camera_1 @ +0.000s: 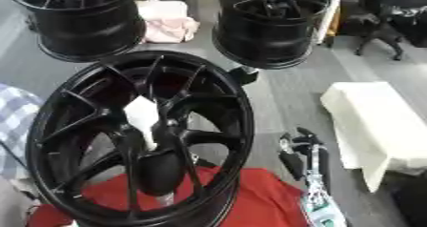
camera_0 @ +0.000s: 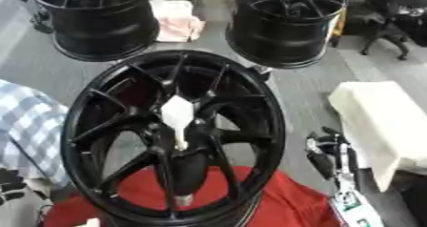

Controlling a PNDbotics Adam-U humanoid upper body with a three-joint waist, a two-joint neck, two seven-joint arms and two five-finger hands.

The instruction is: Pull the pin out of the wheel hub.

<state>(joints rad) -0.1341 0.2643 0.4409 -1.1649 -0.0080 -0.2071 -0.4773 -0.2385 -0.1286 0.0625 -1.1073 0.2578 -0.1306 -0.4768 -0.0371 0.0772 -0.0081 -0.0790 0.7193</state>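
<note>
Fingers (camera_0: 327, 147) of right hand (camera_0: 333, 161) at 4 o'clock beside wheel hub (camera_0: 173, 135), bent, apart from rim, holding nothing. Wheel face up at centre on red cloth (camera_0: 283, 202); white pin (camera_0: 178, 118) stuck through centre bore. Left hand partly seen at lower left edge.

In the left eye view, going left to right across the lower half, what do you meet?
Checked cloth and left hand → black wheel with a white pin at its hub → right hand → white block.
</note>
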